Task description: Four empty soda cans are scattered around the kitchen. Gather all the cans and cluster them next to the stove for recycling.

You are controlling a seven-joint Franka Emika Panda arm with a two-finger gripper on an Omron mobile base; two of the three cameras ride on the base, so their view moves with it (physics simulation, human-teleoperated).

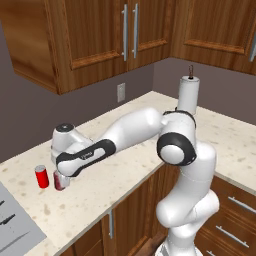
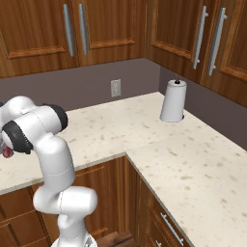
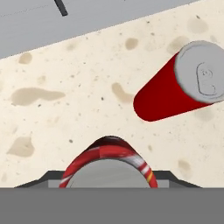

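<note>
While the arm reaches low over the tabletop [image 1: 125,165], the tool [image 1: 61,176] sits at a red can [image 1: 59,182] that it holds up just above the stone surface. In the hand view that can [image 3: 108,168] lies right under the tool, its silvery top and red-and-white rim filling the gap between the dark tips on either side, so the tool looks closed on it, partly open at the can's width. Just left of the tool in the left base view, a second red can [image 1: 42,176] stands upright, near the held one but apart from it. In the hand view this second can [image 3: 179,85] appears up and to the right of the tool, with bare tabletop between the two. The stove [image 1: 15,222] edge shows as a grey slab with black grate bars, left of and nearer than the tool. Far to the tool's right, a white paper towel roll [image 1: 187,95] stands upright near the wall corner.
</note>
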